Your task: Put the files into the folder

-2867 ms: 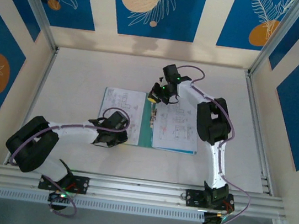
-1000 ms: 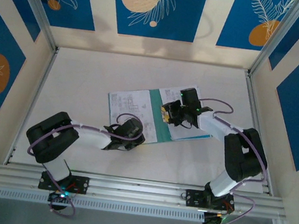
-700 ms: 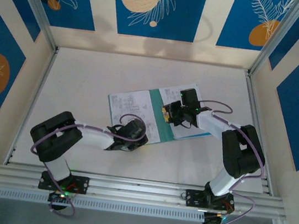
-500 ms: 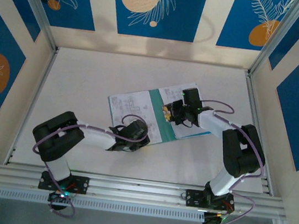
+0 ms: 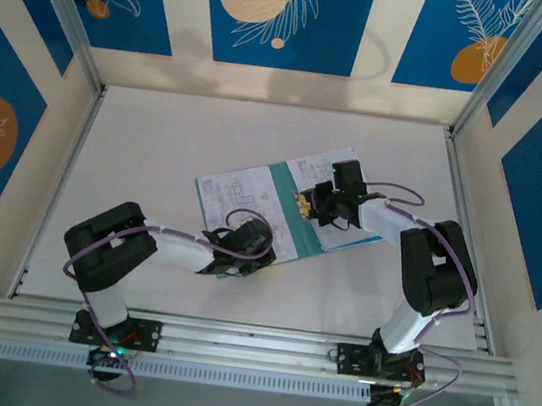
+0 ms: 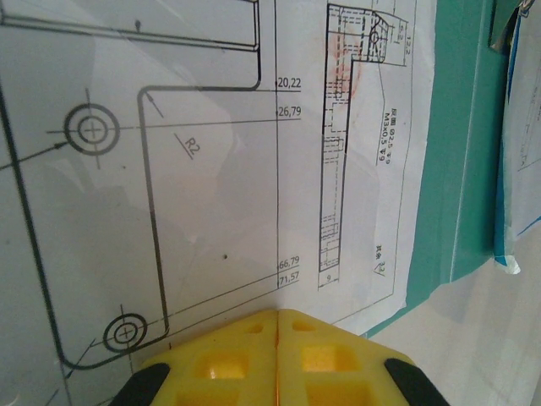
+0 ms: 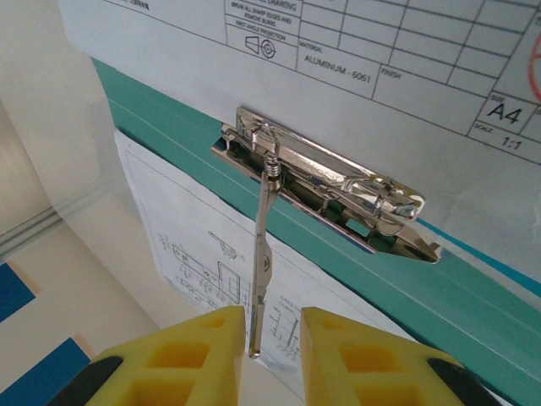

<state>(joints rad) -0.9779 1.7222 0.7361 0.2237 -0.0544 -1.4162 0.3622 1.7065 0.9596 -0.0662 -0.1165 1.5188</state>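
Right end effector [image 7: 273, 338] straddles clip lever [image 7: 263, 245] — (teal) folder [image 7: 439, 288] beneath.

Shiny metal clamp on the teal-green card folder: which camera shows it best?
Right wrist: the metal clamp is close and sharp, its lever raised between the right gripper's fingers. Top view: tiny, mostly under that gripper.

left claw [image 6: 279, 320] cropped at bottom edge, files [image 5: 237, 190] print large

A teal-green folder [image 5: 282, 197] lay open and skewed at mid-table, white printed files [image 5: 230, 193] covering both halves, its metal clip [image 7: 325, 182] lever raised.
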